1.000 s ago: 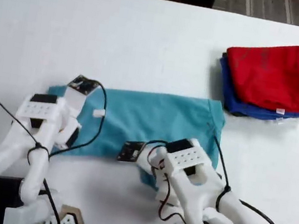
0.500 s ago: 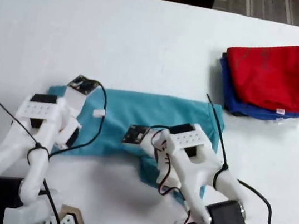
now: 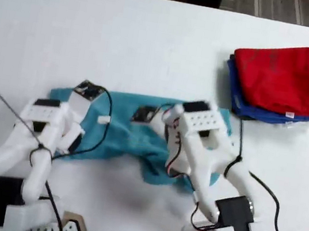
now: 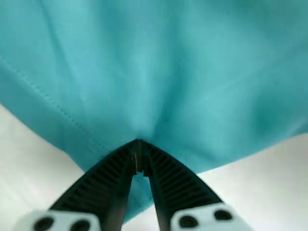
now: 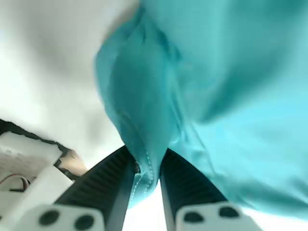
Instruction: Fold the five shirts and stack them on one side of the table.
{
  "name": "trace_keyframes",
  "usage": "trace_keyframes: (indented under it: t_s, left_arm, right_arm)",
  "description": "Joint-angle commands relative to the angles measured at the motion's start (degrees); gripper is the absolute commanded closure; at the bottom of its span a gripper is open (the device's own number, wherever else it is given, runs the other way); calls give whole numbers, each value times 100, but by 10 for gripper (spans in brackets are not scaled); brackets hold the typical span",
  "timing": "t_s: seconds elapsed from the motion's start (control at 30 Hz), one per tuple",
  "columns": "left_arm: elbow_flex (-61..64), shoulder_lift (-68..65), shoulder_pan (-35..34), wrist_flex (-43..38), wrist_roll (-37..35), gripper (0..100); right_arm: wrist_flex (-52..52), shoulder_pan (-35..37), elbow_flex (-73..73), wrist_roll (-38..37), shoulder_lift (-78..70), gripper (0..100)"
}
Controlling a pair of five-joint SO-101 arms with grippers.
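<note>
No legible text, shirt tag (image 3: 289,114) (white) unreadable

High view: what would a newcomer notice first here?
The teal shirt lies rumpled at the near middle of the table, with the left end effector and right end effector each shut on its cloth. At the far right, a folded red shirt lies on a folded blue shirt.

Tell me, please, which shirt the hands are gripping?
The teal shirt: the left hand and right hand both pinch it, whereas the red shirt and blue shirt lie folded in a stack.
</note>
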State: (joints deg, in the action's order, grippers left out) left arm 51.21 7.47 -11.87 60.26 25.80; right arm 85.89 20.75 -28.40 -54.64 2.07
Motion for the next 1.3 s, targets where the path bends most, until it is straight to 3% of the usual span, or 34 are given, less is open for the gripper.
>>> trace_keyframes:
  t_s: [0.0,0.33,0.63,0.9,1.07,1.17,1.27]
  left_arm:
    - [-497,-800,-202,325,-18,975]
    - [-857,-1248,-273,527,-26,974]
    - [-848,-1257,-273,536,-35,974]
    - [-848,-1266,-273,536,-44,974]
    - [-848,-1266,-273,536,-44,974]
    - [-848,-1266,-273,536,-44,974]
    - [-848,-1266,-290,536,-44,974]
  right_arm:
    - [400,-286,862,-193,-40,981]
    - [400,-453,2356,-334,-224,981]
    - [215,-549,3921,-299,-2167,980]
    - [330,-1077,5705,176,-3451,789]
    - [611,-1332,6910,1284,-3732,790]
    - [1376,-1262,7297,1407,-3723,807]
    - [1569,-1270,7147,1310,-3565,979]
